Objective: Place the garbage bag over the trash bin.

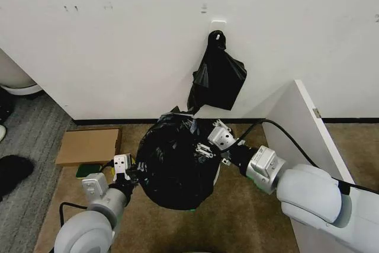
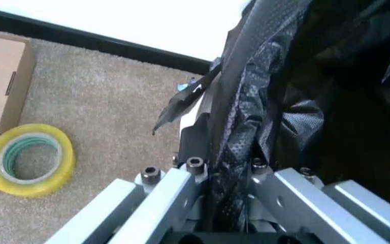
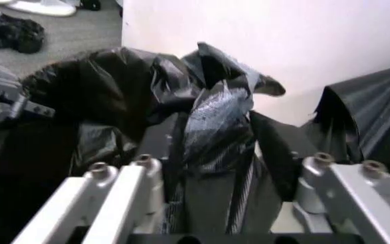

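While gripping bag [image 1: 174, 161], claws [image 1: 204, 146] outstretched.

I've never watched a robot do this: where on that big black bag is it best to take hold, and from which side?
Probably at the bag's top hem, one pinch each side. The garbage bag is thin, crinkled film draped over the trash bin, so only bunched edge gives purchase. The left gripper and right gripper each clamp such a fold from outside.

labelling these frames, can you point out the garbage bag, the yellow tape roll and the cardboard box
garbage bag [image 1: 174, 167]: head view, on the middle of its crinkled black top.
yellow tape roll [image 2: 29, 159]: left wrist view, on the yellow band of the ring, lying flat on the carpet.
cardboard box [image 1: 89, 146]: head view, on its flat brown top.
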Motion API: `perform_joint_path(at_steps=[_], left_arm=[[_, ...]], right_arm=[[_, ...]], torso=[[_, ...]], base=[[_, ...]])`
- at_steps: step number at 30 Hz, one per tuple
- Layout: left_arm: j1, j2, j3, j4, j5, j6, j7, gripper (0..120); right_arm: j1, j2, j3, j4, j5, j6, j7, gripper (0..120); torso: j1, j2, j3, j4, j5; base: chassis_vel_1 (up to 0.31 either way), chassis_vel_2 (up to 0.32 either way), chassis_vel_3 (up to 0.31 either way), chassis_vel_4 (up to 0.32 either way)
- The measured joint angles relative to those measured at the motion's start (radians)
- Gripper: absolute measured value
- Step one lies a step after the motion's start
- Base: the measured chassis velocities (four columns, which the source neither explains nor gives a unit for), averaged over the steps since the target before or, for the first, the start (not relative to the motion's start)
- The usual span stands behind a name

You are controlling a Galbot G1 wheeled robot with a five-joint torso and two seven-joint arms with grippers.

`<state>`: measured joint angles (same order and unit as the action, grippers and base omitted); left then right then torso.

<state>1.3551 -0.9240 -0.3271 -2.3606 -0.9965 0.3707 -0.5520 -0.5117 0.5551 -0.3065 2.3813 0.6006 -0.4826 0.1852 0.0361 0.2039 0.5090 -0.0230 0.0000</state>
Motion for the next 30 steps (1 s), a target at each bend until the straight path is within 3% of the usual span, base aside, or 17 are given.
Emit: perform_joint_path(at_steps=[11,18,30], left_arm=[[0.000,0.005,-0.004,-0.005,-0.006,0.000,0.000,0],[0.005,0.007,-0.006,-0.003,-0.003,-0.002,0.005,0],[0.022,0.007,-0.033,-0.011,-0.006,-0.083,0.039,0]], right_arm=[[0.000,0.011,-0.002,-0.007,0.009,-0.007,0.010,0],[0.016,0.005,0.051,-0.017,0.081,-0.006,0.027,0],[0.026,-0.009,0.067,-0.133,0.142,-0.004,-0.010,0]], torso=[[0.000,0.000,0.000,0.0000,0.0001],[0.000,0.000,0.000,0.0001,0.0000],[0.000,0.000,0.000,0.0001,0.0002]], base=[[0.000,0.000,0.000,0.000],[0.000,0.000,0.000,0.000],[0.000,0.000,0.000,0.000]])
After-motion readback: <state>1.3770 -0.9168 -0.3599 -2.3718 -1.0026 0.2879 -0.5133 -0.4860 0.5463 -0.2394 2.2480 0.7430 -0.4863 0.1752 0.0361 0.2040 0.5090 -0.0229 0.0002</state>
